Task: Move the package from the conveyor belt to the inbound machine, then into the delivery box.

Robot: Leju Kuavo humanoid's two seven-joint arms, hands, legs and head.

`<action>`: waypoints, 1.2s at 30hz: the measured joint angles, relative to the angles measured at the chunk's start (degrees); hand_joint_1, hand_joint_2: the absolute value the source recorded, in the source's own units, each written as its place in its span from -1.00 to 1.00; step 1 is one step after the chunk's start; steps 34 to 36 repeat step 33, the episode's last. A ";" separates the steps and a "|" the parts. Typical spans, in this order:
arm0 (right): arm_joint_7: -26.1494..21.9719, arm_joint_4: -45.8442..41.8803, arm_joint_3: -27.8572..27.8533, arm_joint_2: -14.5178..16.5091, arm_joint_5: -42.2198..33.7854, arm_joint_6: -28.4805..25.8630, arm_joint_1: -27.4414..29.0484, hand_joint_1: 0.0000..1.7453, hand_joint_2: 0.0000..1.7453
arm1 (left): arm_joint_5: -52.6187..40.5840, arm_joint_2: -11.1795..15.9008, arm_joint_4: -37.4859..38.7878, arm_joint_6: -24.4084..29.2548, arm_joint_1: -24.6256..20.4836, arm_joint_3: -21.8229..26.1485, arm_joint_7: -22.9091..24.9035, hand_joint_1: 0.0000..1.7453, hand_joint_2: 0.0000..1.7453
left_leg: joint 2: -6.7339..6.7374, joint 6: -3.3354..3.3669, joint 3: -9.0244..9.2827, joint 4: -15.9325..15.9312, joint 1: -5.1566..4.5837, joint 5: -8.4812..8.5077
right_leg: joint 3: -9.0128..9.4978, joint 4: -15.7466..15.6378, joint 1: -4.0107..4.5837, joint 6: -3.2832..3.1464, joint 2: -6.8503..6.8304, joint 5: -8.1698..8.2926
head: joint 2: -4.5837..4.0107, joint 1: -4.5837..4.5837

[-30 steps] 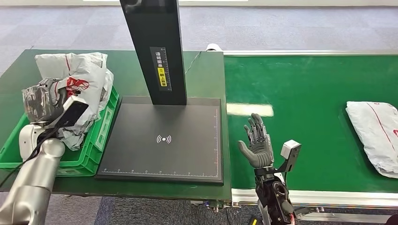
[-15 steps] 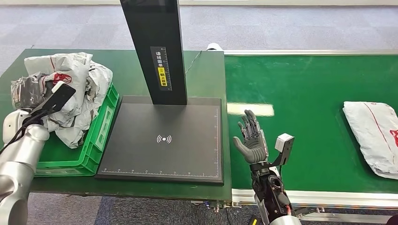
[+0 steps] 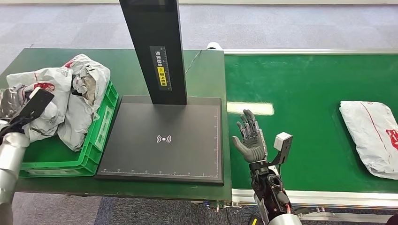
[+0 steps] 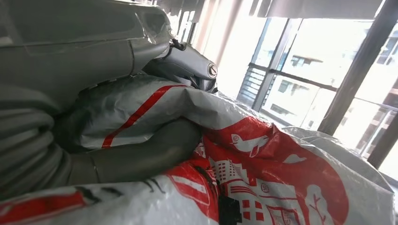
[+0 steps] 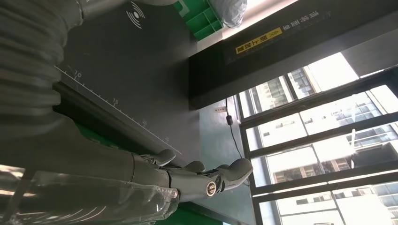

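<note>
My left hand (image 3: pixel 10 101) grips a white package with red print (image 3: pixel 44 86) at the far-left side of the green delivery box (image 3: pixel 101 126). In the left wrist view the thumb (image 4: pixel 150 152) presses into the package (image 4: pixel 272 173) and the fingers curl over its top. A second white package (image 3: pixel 373 136) lies flat on the green conveyor belt (image 3: pixel 305 89) at the right edge. My right hand (image 3: pixel 251 140) hovers over the belt's near-left corner, palm toward me and fingers (image 5: pixel 206 180) spread, holding nothing. The black inbound machine plate (image 3: pixel 164 140) lies bare between box and belt.
More crumpled white packages (image 3: pixel 87 93) fill the delivery box. The scanner's black column (image 3: pixel 155 47) rises from the back of the plate. The dark green table (image 3: pixel 131 70) carries box and machine. A metal rail (image 3: pixel 328 197) runs along the belt's near edge.
My left arm has swung left with its package, from above the box's middle to its left side. The package on the belt has drifted slightly left. My right hand shifted a little left.
</note>
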 joint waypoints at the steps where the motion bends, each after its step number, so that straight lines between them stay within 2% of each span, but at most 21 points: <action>1: -0.01 0.00 0.00 0.01 0.03 -0.02 0.06 -1.00 1.00 | 0.21 0.08 0.07 -0.11 0.64 0.44 -0.41 0.66 1.00 | 0.00 0.00 0.00 0.00 0.00 0.00 | 0.00 0.00 0.00 0.00 0.00 0.00 | 0.00 0.00; 3: 0.02 0.00 0.00 0.02 0.09 -0.12 0.29 -1.00 1.00 | 0.48 0.06 0.09 -0.32 2.10 1.19 -1.45 0.60 1.00 | 0.00 0.00 -0.01 0.00 -0.01 0.00 | 0.00 0.00 0.00 0.00 0.00 -0.01 | 0.00 0.01; 6: 0.16 -0.02 -0.02 0.05 0.21 -0.20 0.76 -1.00 1.00 | 0.26 -0.32 0.03 -0.44 4.41 1.87 -2.44 0.62 1.00 | -0.01 0.00 -0.01 0.01 -0.01 0.00 | 0.00 -0.01 -0.01 0.00 0.00 -0.01 | 0.00 0.01; 10: 0.26 -0.07 -0.04 0.07 0.61 -0.22 0.98 -1.00 1.00 | -0.87 -1.30 -0.99 -0.81 7.54 2.59 -2.58 -0.46 1.00 | -0.01 0.00 0.00 0.01 -0.02 -0.01 | 0.00 -0.02 -0.02 0.00 0.00 -0.01 | 0.00 0.01; 15: 0.35 -0.16 -0.11 0.07 0.79 -0.31 1.18 -1.00 1.00 | -1.08 -2.35 -2.31 -0.81 10.35 3.56 -3.38 -0.46 1.00 | -0.02 0.00 0.00 0.01 -0.01 -0.01 | 0.01 -0.02 -0.01 0.00 -0.02 -0.01 | 0.00 0.01; 26: 0.36 -0.48 -0.18 0.09 0.79 -0.31 1.57 -1.00 1.00 | -1.04 -2.77 -3.01 -0.81 10.93 4.06 -3.51 -0.46 1.00 | -0.04 0.00 0.01 0.00 -0.01 -0.01 | 0.03 -0.02 -0.01 0.00 -0.02 0.00 | 0.00 0.01; 30: 0.36 -0.51 -0.17 0.09 0.79 -0.32 1.64 -1.00 1.00 | -1.02 -2.80 -3.10 -0.81 10.98 4.09 -3.54 -1.00 1.00 | -0.04 0.00 0.01 0.00 -0.01 -0.01 | 0.02 -0.02 -0.01 0.00 -0.02 0.00 | 0.00 0.01; 36: 0.37 -0.62 -0.18 0.09 0.79 -0.39 1.70 -1.00 1.00 | -0.59 -2.90 -3.35 -0.58 11.18 4.19 -4.05 -1.00 1.00 | -0.03 0.00 0.01 0.00 -0.01 -0.01 | 0.02 -0.02 -0.01 0.00 -0.02 0.00 | 0.00 0.01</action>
